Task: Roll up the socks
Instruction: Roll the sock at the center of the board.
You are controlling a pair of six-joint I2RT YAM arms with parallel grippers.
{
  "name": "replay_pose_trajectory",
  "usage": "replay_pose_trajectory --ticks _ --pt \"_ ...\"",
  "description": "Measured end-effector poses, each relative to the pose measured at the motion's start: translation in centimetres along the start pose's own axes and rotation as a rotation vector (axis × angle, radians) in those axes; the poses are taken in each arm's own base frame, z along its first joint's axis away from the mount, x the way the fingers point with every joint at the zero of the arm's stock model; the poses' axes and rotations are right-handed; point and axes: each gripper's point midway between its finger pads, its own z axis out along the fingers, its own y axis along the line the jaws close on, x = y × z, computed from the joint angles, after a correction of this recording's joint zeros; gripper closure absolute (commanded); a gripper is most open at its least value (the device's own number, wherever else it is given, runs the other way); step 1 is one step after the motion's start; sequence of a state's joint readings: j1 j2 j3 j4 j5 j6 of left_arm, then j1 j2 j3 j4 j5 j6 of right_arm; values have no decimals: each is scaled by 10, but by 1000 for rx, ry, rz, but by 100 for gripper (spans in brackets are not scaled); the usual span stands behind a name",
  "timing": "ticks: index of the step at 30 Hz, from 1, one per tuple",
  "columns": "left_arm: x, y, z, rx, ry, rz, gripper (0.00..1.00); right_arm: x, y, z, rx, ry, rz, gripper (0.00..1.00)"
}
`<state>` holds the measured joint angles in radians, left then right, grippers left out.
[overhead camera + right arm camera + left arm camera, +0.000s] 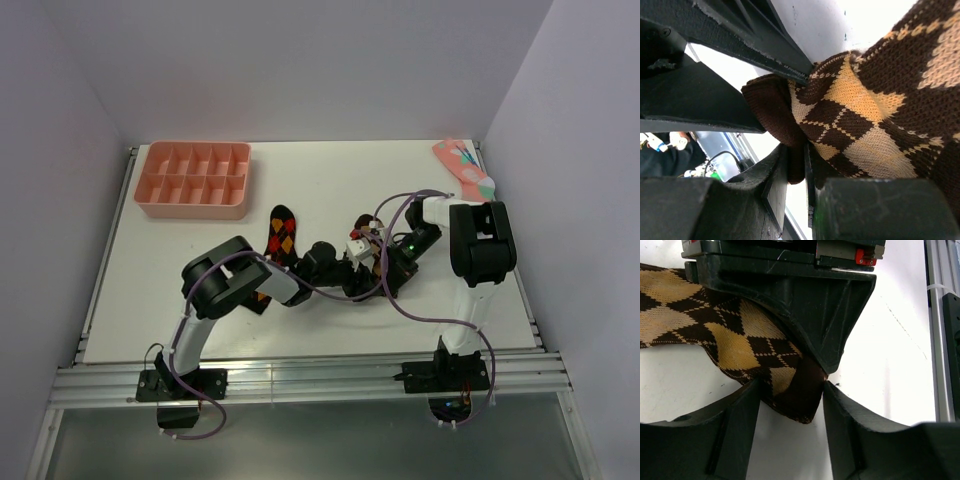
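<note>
Top view, far left: pink tray [190, 210] at the table's [330, 180] far-left corner.

Red sock [282, 232]: flat on the table near the tray, well apart from both grippers. Its near part is hidden under the left arm.

Left gripper [790, 405]: reaches right to mid-table. Jaws partly apart and straddling the dark end of the tan sock [735, 340], one finger at each edge of that end. Cannot tell whether they press the fabric.

Tan sock: mid-table between the two grippers, well right of the red sock. Its diamond part runs off to the left in the left wrist view.

Right gripper [796, 155]: reaches left to meet the left one. Jaws nearly closed, the sock's dark end pinched in the narrow gap.

Far-right corner: pink sock [462, 168], apart from everything else.
</note>
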<state>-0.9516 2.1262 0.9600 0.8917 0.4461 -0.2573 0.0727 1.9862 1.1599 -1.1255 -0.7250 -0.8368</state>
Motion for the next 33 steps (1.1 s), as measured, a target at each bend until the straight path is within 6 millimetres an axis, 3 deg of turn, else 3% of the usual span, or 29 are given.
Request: replay_pose_trajectory --ticks 3,10,16,19,20,23,26,33 --pt "1 0 1 0 2 -1 56 0 0 0 0 0 1 78" --pt "0 -2 7 6 12 -61 100 1 -2 -1 5 2 6 77" --pt "1 -2 9 -18 30 -133 100 1 -3 -2 13 -4 40 66" --pt "1 -2 8 -48 46 -170 100 0 -2 -4 27 -15 53 67" --pt "1 -3 7 -58 49 -177 98 -1 -3 -5 38 -22 49 67" --pt "2 -4 1 -101 52 -183 79 -4 -5 -8 70 -41 36 68" --pt "7 -7 -8 -141 49 -184 69 -8 -7 -9 84 -55 28 77" --pt "6 -6 -12 -175 26 -172 66 -7 -10 -8 95 -54 29 78"
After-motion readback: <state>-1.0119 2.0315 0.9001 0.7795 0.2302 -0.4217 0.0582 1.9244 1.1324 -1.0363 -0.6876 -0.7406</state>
